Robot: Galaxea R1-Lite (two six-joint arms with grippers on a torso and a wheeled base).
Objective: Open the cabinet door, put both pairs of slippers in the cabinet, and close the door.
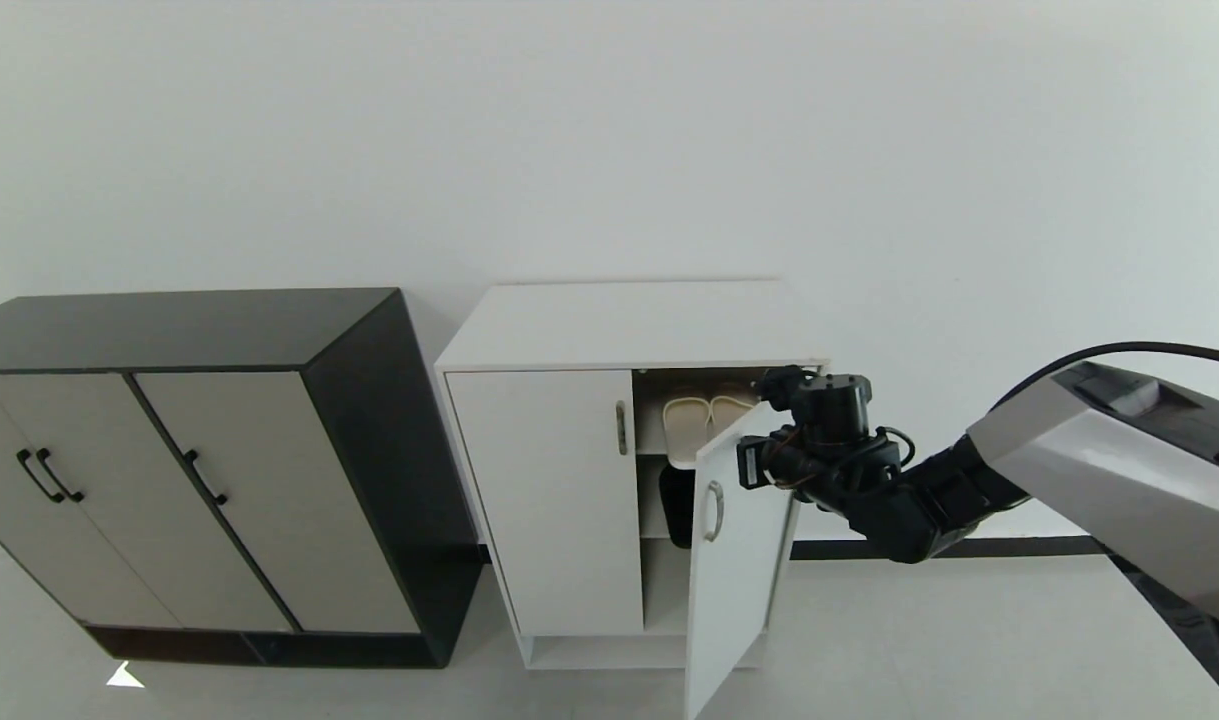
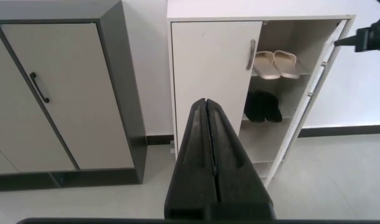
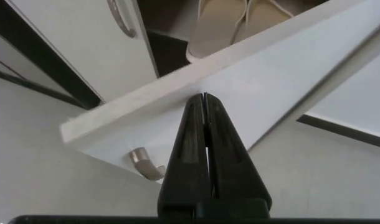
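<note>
- Cabinet (image 1: 609, 325), white, on the floor (image 1: 969, 640) and backed against the wall (image 1: 609, 130).
- Left door (image 1: 544, 500) shut flat; right door (image 1: 734, 570) swung out roughly halfway, hinged at the cabinet's right edge.
- Beige slippers (image 1: 694, 420) inside, side by side on the top shelf, ends reaching out to its front edge, just behind the upper part of the right door.
- Black slippers (image 1: 677, 505) on the middle shelf, directly under the beige pair, side by side in the shade and partly hidden by the right door in the head view.
- Right gripper (image 3: 204, 98) at the top edge of the right door, arm coming in from the right side of the cabinet.
- Jaws pressed together with nothing between them; tip seemingly resting against the door's edge, though actual contact hard to confirm.
- Handle (image 3: 146, 165), curved metal, on the outer face of the right door near its free edge, lower than the right gripper and apart from it.
- Left gripper (image 2: 206, 102) held in the air in front of the cabinet, well apart from it, pointing toward the left door; jaws pressed together, gripping nothing.
- Dark cabinet (image 1: 189, 330) just beside the cabinet's left side, all three pale doors shut, black handles on them.
</note>
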